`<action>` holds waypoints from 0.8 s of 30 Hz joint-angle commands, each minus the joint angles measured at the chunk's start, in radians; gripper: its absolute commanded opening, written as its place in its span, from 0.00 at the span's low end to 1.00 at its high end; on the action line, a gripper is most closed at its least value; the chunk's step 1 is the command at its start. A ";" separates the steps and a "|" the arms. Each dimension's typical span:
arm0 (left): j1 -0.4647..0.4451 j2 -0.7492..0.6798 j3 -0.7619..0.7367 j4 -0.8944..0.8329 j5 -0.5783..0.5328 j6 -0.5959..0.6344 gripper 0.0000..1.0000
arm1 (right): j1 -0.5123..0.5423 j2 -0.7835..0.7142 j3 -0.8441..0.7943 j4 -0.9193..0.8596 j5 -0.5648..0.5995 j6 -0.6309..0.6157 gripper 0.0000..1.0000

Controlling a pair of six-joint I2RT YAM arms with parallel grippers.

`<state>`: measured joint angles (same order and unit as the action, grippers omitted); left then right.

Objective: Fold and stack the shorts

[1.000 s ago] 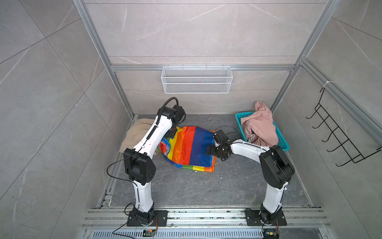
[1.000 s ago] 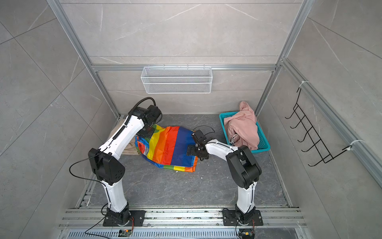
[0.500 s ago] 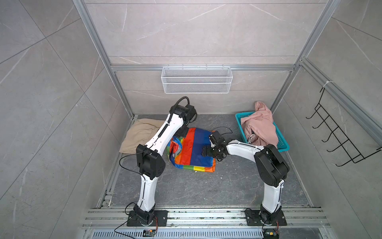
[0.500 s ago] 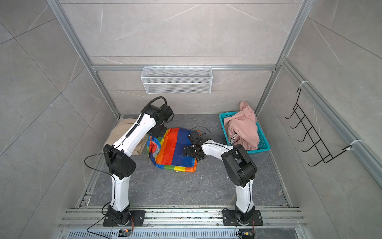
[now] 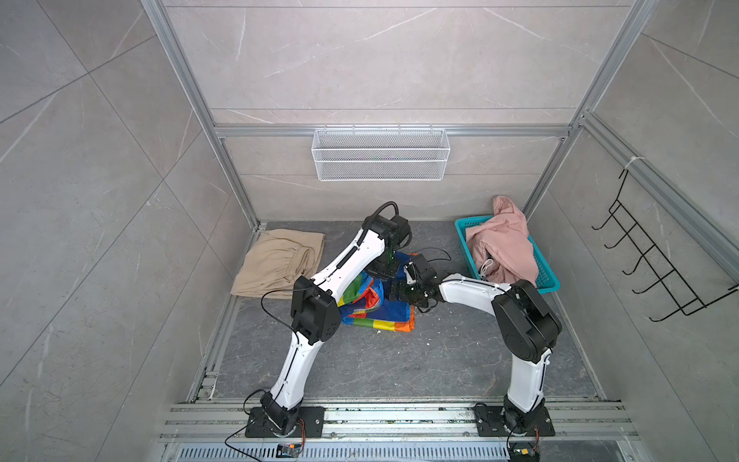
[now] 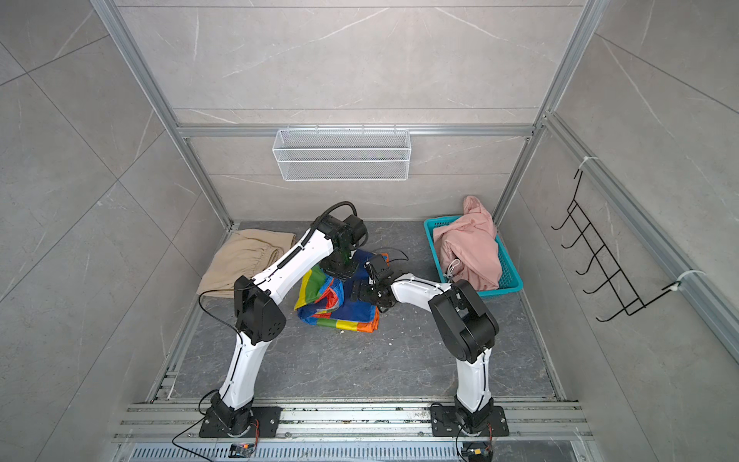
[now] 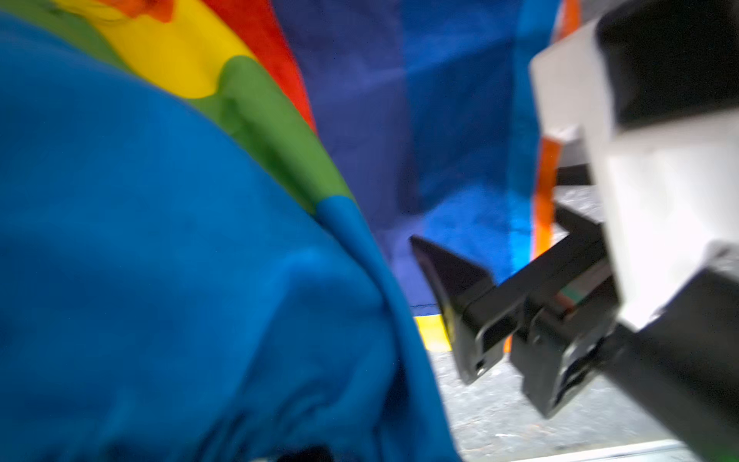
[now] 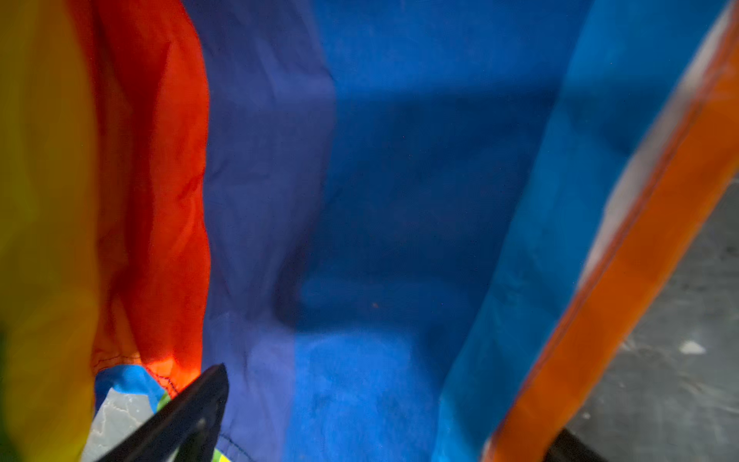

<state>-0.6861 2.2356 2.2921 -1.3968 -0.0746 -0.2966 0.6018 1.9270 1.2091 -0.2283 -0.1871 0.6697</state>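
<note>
In both top views I have the rainbow-striped shorts (image 5: 376, 314) (image 6: 344, 310) in the middle of the table (image 5: 400, 360). Their left part is crumpled up and their right part lies flat. The left tool (image 5: 383, 274) hangs over their far edge. Its fingers are hidden under its own wrist, so I cannot tell how wide it stands or whether it has cloth. The right tool (image 5: 400, 291) sits low over the flat right part. Only these views show the other two pairs. The beige shorts (image 5: 280, 260) lie spread at the far left corner. The pink shorts (image 5: 504, 244) are heaped in the teal basket (image 5: 550, 286) at the far right corner.

The left wrist view is blurred. A blue fold of the rainbow-striped shorts (image 7: 160, 240) fills most of it, with green, yellow and red stripes beyond. It shows me the right tool (image 7: 500, 332) from the side, its two black fingers set apart above the cloth. I cannot make out the left tool's own fingers here either.

The right wrist view has the right tool (image 8: 388, 408) with one finger low at each side of the frame, spread wide. Flat dark-blue cloth lies between them and nothing is pinched. An orange hem runs beside bare table (image 8: 680, 360).
</note>
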 commanded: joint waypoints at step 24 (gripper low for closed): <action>0.401 -0.733 -1.245 1.294 0.661 -0.517 1.00 | -0.077 -0.011 0.231 -0.183 -0.041 -0.010 0.97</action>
<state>-0.2825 1.5234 1.0756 -0.2668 0.4988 -0.7380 0.5156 1.8114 1.3922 -0.3798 -0.2287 0.6762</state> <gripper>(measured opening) 0.996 0.972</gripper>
